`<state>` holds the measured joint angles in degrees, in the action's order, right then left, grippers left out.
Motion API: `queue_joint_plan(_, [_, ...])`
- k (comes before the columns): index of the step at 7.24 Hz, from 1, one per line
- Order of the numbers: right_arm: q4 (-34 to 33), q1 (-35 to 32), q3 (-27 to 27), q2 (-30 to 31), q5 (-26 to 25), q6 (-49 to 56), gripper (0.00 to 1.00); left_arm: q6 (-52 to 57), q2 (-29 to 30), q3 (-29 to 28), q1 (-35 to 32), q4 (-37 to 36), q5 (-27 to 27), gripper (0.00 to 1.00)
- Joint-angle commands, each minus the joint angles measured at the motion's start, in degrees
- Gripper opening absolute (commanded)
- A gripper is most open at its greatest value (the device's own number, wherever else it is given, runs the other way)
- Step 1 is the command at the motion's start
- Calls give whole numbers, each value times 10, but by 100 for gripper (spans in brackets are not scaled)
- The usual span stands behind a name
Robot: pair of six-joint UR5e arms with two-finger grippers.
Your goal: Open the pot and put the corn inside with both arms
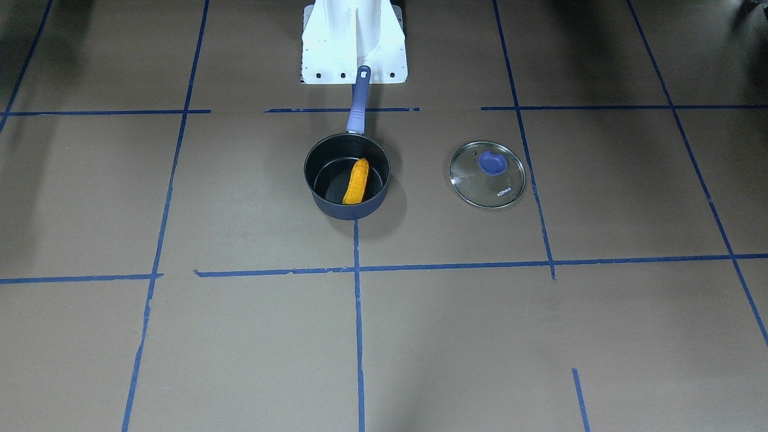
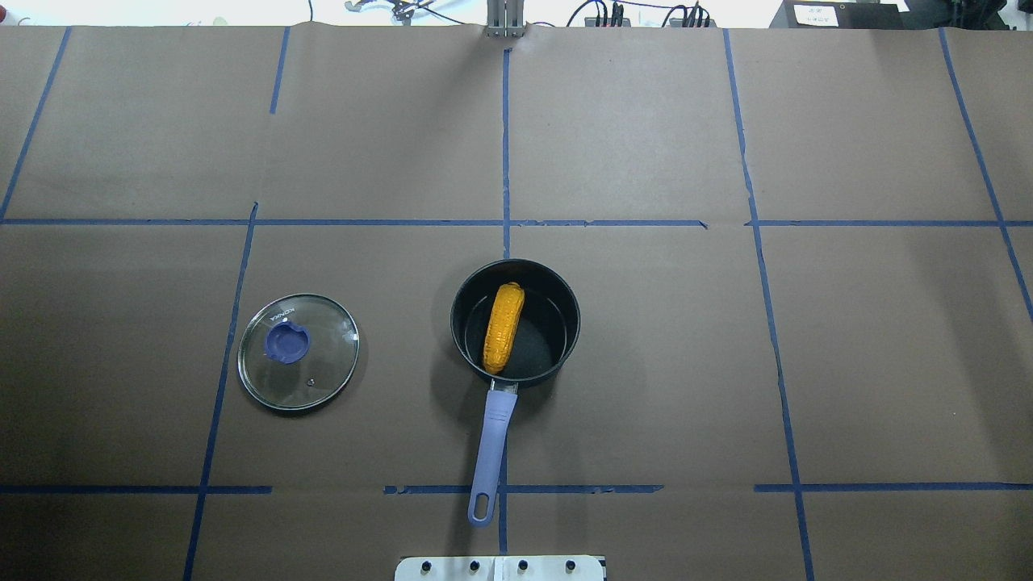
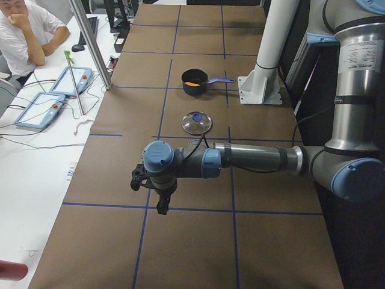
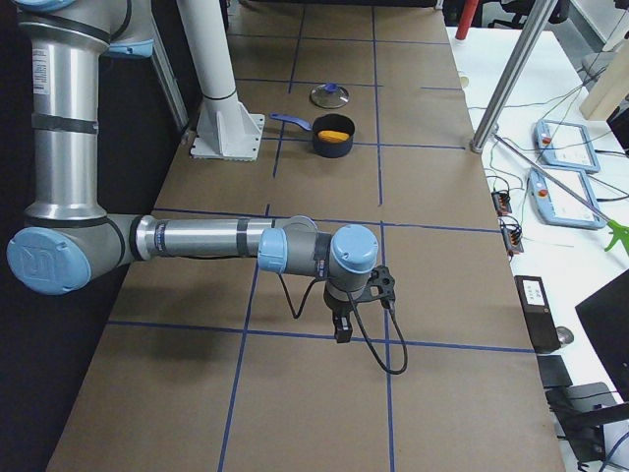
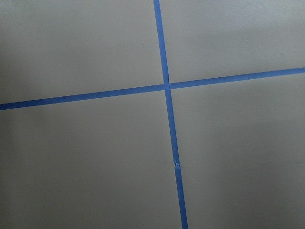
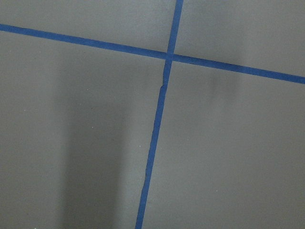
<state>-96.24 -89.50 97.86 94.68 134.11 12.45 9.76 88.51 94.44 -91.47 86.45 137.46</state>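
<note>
The dark navy pot (image 2: pixel 565 323) stands open at the table's middle, its purple-blue handle (image 2: pixel 492 452) pointing toward the robot base. It also shows in the front view (image 1: pixel 318 180). The yellow-orange corn (image 2: pixel 503 326) lies inside the pot, also seen in the front view (image 1: pixel 356 182). My left gripper (image 3: pixel 161 203) hangs over the table's left end, far from the pot; I cannot tell if it is open or shut. My right gripper (image 4: pixel 341 324) hangs over the table's right end; I cannot tell its state either. Both wrist views show only brown table and blue tape.
The round glass lid (image 2: pixel 298 352) with a blue knob lies flat on the table to the pot's left, apart from it; it also shows in the front view (image 1: pixel 487 174). The white base block (image 1: pixel 354 42) stands behind the pot handle. A person (image 3: pixel 24 36) sits at a side desk.
</note>
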Motion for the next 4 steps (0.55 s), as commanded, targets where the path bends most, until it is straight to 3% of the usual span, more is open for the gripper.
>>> queue_joint_plan(1, [20, 8, -2, 2, 2, -1, 100, 0, 0, -1, 23, -1, -3, 100])
queue_joint_plan(4, [20, 13, -3, 2, 3, -1, 100, 1, -11, -3, 25, -1, 2, 100])
